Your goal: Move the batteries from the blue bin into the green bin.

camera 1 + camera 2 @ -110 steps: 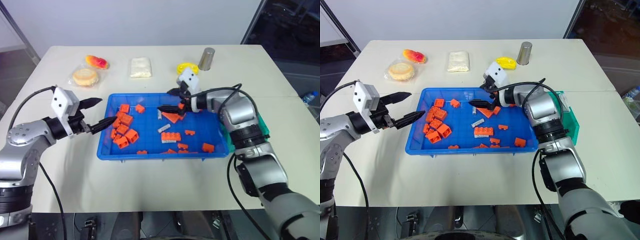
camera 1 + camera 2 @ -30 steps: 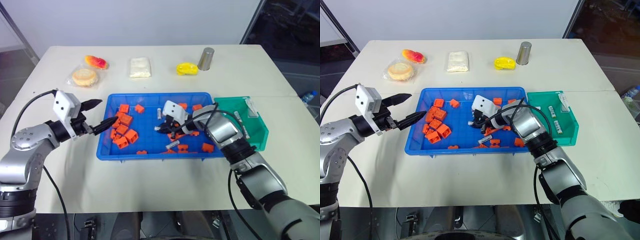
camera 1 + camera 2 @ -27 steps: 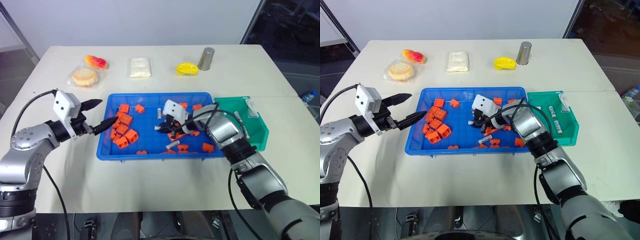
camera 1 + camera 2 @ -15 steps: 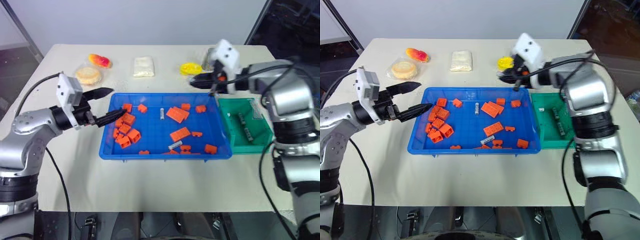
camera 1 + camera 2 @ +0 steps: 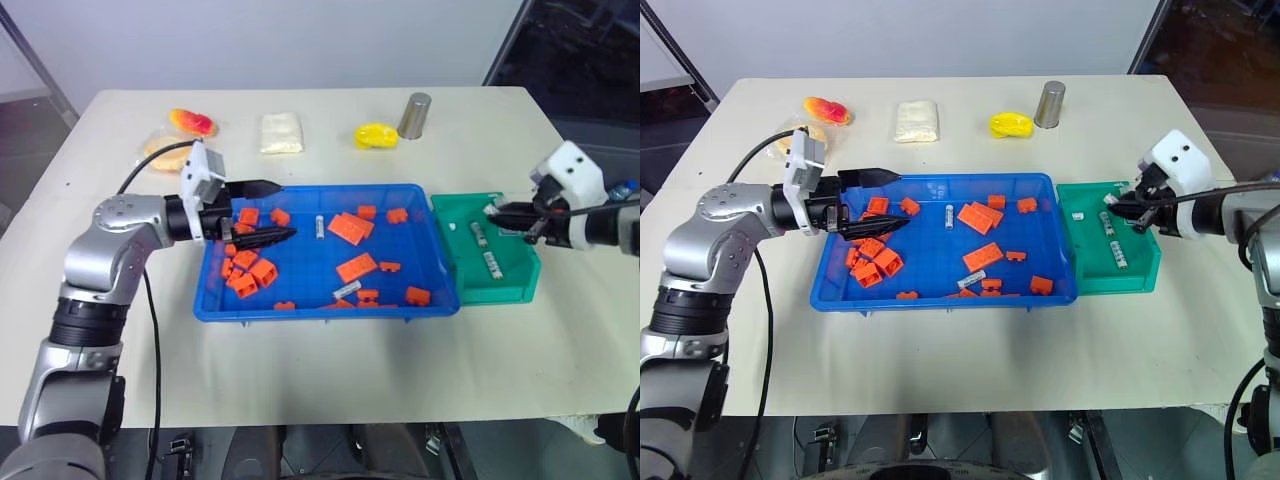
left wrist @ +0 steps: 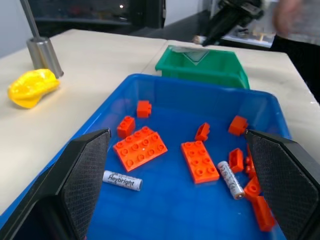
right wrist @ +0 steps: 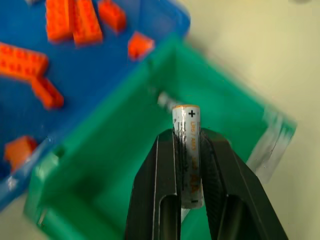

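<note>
Over the blue bin (image 5: pixel 215 306), left side, my left gripper (image 5: pixel 268 212) hangs open, empty; 2 batts (image 5: pixel 345 291) remain there. Right: green bin (image 5: pixel 462 278) has 2; my right gripper (image 7: pixel 190 150) clamps a 3rd battery (image 7: pixel 189 152) above it.

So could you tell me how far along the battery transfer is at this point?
Two batteries already lie in the green bin. The right gripper holds a third battery above that bin, not yet released. Two more are left among the orange bricks in the blue bin, where the open left gripper hovers.
</note>
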Robot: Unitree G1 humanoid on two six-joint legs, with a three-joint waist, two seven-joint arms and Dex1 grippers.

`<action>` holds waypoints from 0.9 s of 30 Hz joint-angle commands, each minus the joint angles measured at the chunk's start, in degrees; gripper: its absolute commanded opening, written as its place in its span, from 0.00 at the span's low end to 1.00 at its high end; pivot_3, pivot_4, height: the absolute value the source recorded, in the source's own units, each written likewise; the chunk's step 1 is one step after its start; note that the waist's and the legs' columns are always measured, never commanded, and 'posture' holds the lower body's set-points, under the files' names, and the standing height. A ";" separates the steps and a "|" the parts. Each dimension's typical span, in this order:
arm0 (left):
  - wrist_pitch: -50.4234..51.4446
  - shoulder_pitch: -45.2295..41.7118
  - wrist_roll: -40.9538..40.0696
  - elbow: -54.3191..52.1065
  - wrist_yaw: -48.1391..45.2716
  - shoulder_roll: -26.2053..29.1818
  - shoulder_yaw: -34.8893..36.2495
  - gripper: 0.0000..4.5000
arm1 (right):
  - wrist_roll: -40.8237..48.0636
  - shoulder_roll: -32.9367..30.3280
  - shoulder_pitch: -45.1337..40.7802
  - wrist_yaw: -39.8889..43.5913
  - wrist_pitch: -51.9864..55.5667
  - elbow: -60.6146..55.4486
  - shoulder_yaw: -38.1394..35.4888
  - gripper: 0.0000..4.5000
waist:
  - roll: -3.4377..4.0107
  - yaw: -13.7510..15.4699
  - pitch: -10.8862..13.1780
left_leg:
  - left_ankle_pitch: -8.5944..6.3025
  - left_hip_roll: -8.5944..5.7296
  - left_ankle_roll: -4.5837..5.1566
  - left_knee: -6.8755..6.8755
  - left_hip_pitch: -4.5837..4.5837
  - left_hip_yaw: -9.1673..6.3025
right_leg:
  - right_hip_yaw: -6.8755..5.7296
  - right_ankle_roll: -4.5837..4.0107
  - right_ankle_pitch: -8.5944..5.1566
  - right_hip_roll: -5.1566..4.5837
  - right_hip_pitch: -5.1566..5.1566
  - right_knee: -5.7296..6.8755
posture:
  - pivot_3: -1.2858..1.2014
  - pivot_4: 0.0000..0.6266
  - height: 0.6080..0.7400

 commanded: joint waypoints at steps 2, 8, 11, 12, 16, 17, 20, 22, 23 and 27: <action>-2.64 -2.05 1.89 2.28 0.04 -0.95 0.82 1.00 | 0.15 -0.44 2.55 -2.69 -2.80 -0.88 -2.18 0.25 | 0.00 0.17 0.00 | 0.00 0.01 0.00 0.01 0.00 -0.04 | -0.01 0.00 0.00 0.03 0.00 0.03 | 0.52 0.24 1.00; -2.28 -1.93 2.23 1.94 0.44 -1.35 1.74 1.00 | 0.83 -0.36 1.59 -4.49 -4.51 0.98 -1.23 0.91 | 0.00 0.25 0.00 | 0.00 -0.01 0.00 0.02 -0.03 -0.04 | -0.01 0.00 0.00 -0.01 0.00 0.03 | 0.52 0.24 1.00; -2.07 -1.37 2.30 1.46 0.77 -0.78 2.40 1.00 | 0.43 -0.36 -0.88 -5.67 -5.39 2.03 -0.18 0.99 | 0.00 0.15 0.00 | 0.00 -0.01 0.00 0.02 -0.03 -0.05 | -0.01 0.00 0.00 0.00 0.00 0.04 | 0.52 0.24 1.00; -2.31 -1.20 2.53 1.61 1.26 -0.42 2.97 1.00 | 0.48 0.33 -3.07 -6.40 -5.74 2.35 0.38 0.99 | 0.01 0.07 0.00 | 0.00 0.00 0.00 0.02 -0.03 -0.05 | -0.01 0.00 0.00 0.00 -0.01 0.04 | 0.52 0.24 1.00; -5.20 -1.58 4.49 4.44 4.99 0.58 5.93 1.00 | 4.52 7.78 -13.23 -9.53 -1.88 1.65 2.28 0.99 | 0.02 -0.30 0.01 | 0.00 0.03 0.00 0.02 0.02 -0.02 | 0.01 0.01 0.00 0.02 -0.04 0.09 | 0.52 0.24 1.00; -6.51 -1.78 5.25 5.30 6.35 0.51 6.72 1.00 | 5.37 10.23 -15.12 -10.42 -0.91 1.77 2.77 0.99 | 0.02 -0.34 0.01 | 0.00 0.04 0.00 0.02 0.04 -0.04 | 0.01 0.00 0.00 0.06 -0.03 0.12 | 0.52 0.24 1.00; -8.35 -1.59 5.85 6.10 9.14 0.61 8.90 1.00 | 6.83 18.61 -18.70 -13.46 0.17 3.41 5.09 0.99 | 0.00 0.11 0.00 | 0.00 0.06 0.00 0.00 0.06 -0.13 | -0.03 -0.01 -0.01 0.10 0.00 0.17 | 0.52 0.24 1.00; -8.00 -0.60 5.52 5.07 9.65 1.14 9.81 1.00 | 7.10 23.74 -19.76 -14.76 -0.23 4.45 7.47 0.99 | 0.00 0.19 0.00 | 0.00 0.05 0.00 0.01 -0.02 -0.13 | -0.04 -0.01 -0.01 0.06 -0.03 0.16 | 0.52 0.24 1.00; -7.62 0.11 5.39 4.21 9.97 1.41 10.15 1.00 | 6.87 26.57 -20.27 -15.71 -0.60 5.27 8.83 0.99 | 0.00 0.22 0.00 | 0.00 0.04 0.00 0.03 -0.07 -0.13 | -0.05 -0.01 -0.01 0.04 -0.05 0.15 | 0.52 0.24 1.00; -4.74 4.88 3.86 -2.57 12.13 2.26 12.25 1.00 | 4.89 38.32 -21.52 -18.33 -4.36 12.94 15.81 0.99 | -0.04 0.80 -0.03 | 0.04 -0.09 -0.06 0.17 -0.79 -0.14 | -0.06 0.00 0.02 -0.14 -0.78 0.41 | 0.52 0.24 1.00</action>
